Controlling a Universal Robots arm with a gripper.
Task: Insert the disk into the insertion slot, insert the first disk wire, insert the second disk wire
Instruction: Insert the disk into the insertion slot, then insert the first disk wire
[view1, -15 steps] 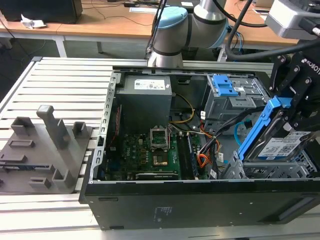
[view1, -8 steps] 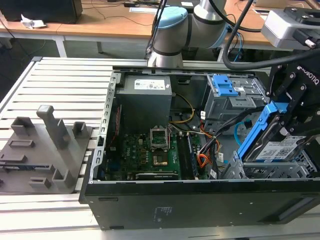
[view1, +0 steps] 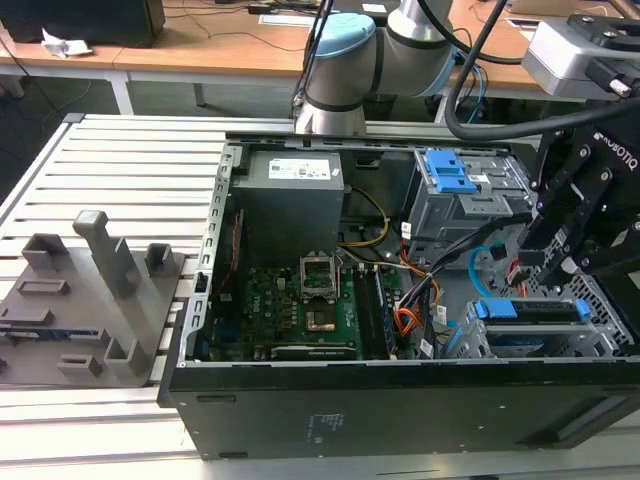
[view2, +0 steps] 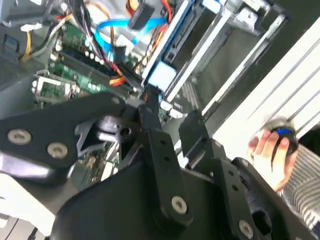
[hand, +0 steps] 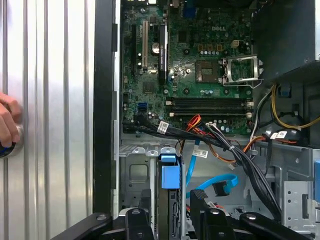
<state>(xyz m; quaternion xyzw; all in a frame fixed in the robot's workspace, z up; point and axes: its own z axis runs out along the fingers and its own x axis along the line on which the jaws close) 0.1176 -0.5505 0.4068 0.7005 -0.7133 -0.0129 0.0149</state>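
The disk, in its bright blue carrier, sits in the insertion slot, a perforated grey bay at the case's corner on the exterior view's right. My gripper hangs just over the disk's end. It is open, with its black fingers on either side of the carrier and a gap on each side. The first disk wire, red and black, lies close beside my fingertips. The second disk wire, light blue, curls loose above the bay, its dark plug hanging free.
A taller grey cage with blue tabs stands behind the bay. Black cable bundles and a looped orange bundle cross beside the motherboard. A hand rests on the ribbed table beside the case. Grey fixtures stand at the exterior view's left.
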